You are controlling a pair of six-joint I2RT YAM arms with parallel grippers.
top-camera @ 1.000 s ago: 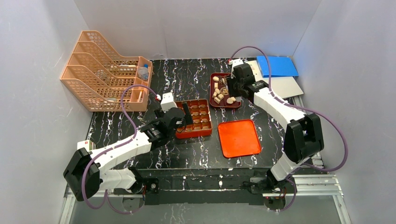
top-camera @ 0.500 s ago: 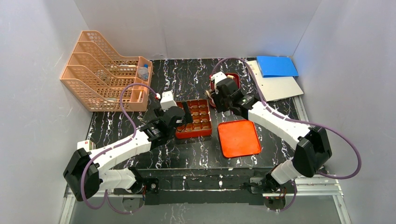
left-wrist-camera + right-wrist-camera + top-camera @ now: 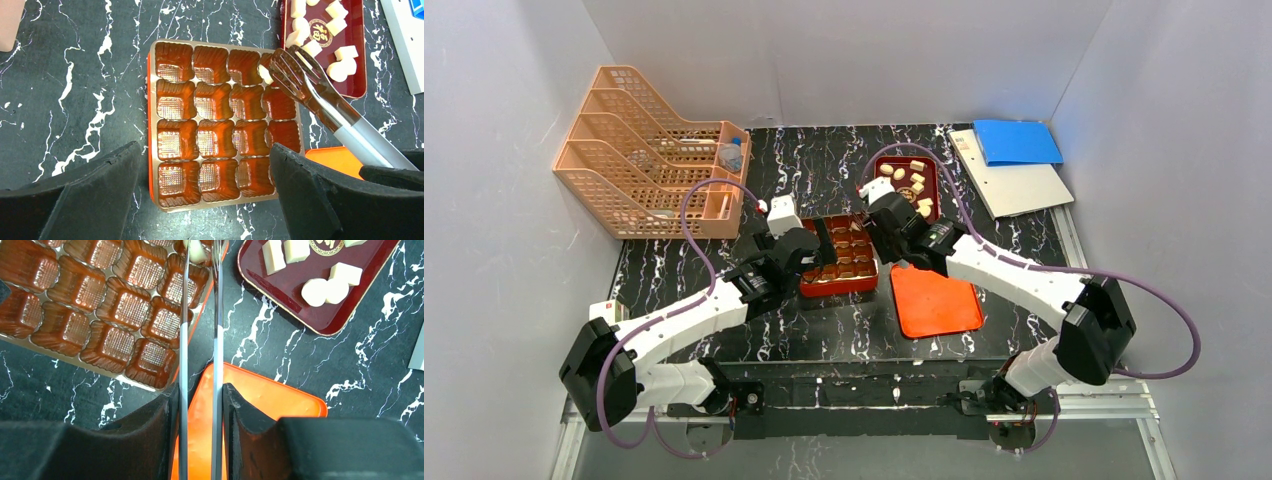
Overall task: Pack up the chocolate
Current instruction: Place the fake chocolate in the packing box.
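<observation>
The orange-red compartmented box (image 3: 839, 255) lies mid-table, and its cells look empty (image 3: 220, 125). My left gripper (image 3: 205, 150) is open, its fingers on either side of the box's near edge. My right gripper (image 3: 200, 389) is shut on metal tongs (image 3: 183, 340). The tongs' tips (image 3: 295, 70) pinch one pale chocolate piece (image 3: 265, 74) over the box's far right corner cell. Several more chocolates (image 3: 345, 67) lie in the dark red tray (image 3: 929, 165) behind the box.
An orange lid (image 3: 934, 298) lies right of the box, under my right wrist. A peach file rack (image 3: 649, 150) holding a bottle (image 3: 732, 153) stands at the back left. A blue folder (image 3: 1016, 140) and a white sheet (image 3: 1019, 185) lie at the back right.
My right arm has swung left from the dark red tray to the box's far right corner, carrying a chocolate in the tongs. The left arm has not moved.
</observation>
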